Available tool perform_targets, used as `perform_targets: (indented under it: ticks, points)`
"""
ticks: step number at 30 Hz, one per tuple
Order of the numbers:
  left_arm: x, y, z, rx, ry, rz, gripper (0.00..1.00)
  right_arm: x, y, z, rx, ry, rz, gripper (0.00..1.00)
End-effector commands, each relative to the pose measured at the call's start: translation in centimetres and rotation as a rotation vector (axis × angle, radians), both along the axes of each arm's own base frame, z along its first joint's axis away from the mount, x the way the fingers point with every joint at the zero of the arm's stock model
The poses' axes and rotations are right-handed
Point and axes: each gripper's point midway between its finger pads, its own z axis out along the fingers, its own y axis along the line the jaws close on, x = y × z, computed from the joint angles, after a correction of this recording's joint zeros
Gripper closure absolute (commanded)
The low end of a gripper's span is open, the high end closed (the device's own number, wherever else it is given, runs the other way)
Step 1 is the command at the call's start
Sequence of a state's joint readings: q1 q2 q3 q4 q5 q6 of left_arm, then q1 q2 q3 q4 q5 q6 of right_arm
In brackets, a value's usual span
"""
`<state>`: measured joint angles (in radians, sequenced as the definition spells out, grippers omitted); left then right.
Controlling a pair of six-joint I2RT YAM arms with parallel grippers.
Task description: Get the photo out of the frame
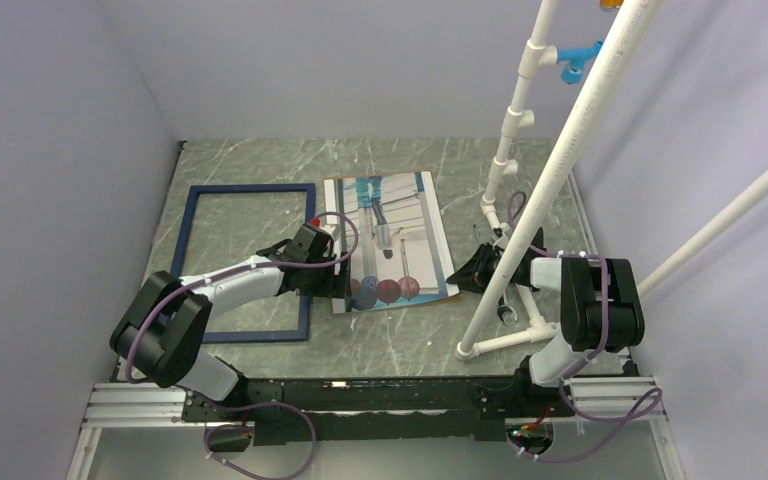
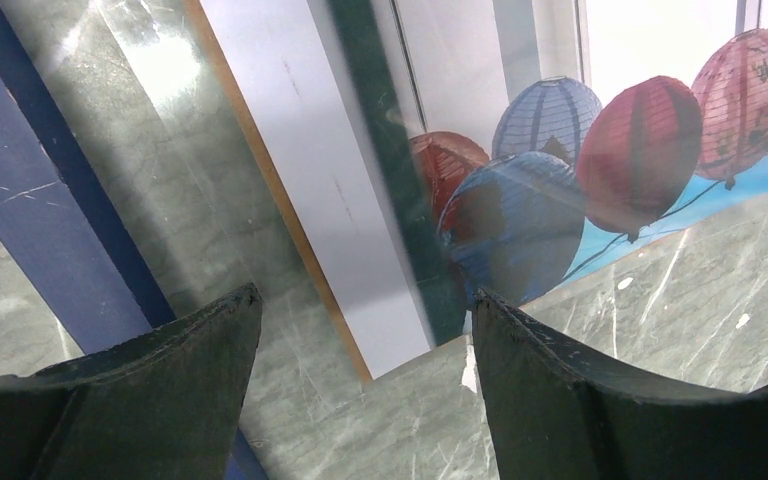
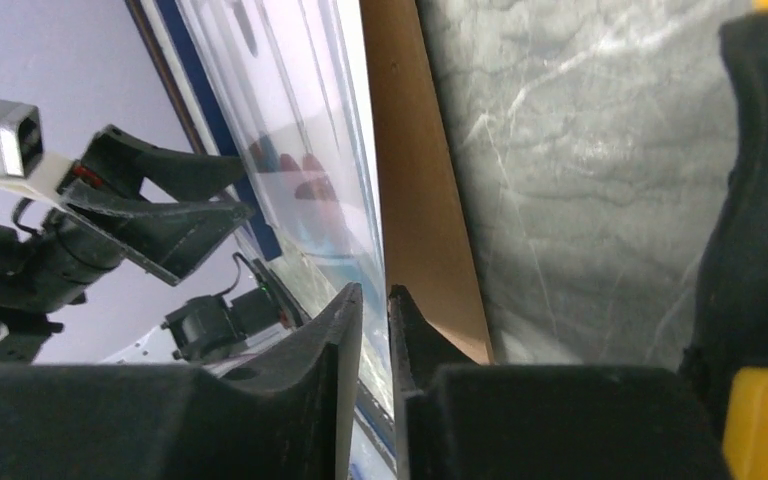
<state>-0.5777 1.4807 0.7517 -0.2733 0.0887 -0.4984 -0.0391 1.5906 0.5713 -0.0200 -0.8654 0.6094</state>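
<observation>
photo: out, flat beside empty frame
left gripper: fingers apart, bracketing photo corner
right gripper: fingers nearly together, probably pinching edge to pull

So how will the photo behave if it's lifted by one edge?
Probably light and somewhat bendy: the photo looks like a thin sheet on brown backing. Its face shines with glare, so it may slip when pinched. Being wide, it would likely sag or swing.
</observation>
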Motion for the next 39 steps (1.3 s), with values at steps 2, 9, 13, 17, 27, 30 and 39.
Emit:
perform_targets:
  ticks: [2,9,13,17,27,30,39]
  points:
    - [-1.0,1.2,-0.5,0.047,0.009,0.004,0.19,2.2,0.3,1.5,0.071,-0.100,-0.008,0.85]
    - [-1.0,1.2,-0.5,0.043,0.007,0.005,0.19,2.5,0.2,2.4,0.125,-0.126,-0.023,0.85]
    - [-1.0,1.1,-0.5,0.036,0.010,0.003,0.19,2.6,0.0,2.6,0.150,-0.125,-0.031,0.81]
    - [-1.0,1.0,-0.5,0.032,0.010,0.003,0.19,2.8,-0.2,2.7,0.175,-0.128,-0.045,0.83]
    - [-1.1,1.0,-0.4,0.025,0.007,0.003,0.18,3.2,-0.1,3.6,0.232,-0.147,-0.062,0.93]
    - [-1.1,0.9,-0.4,0.017,0.008,0.003,0.18,3.3,-0.2,3.9,0.235,-0.158,-0.063,0.93]
    - [-1.3,0.5,-0.5,-0.006,0.019,0.001,0.18,3.6,-0.3,4.6,0.299,-0.182,-0.082,0.92]
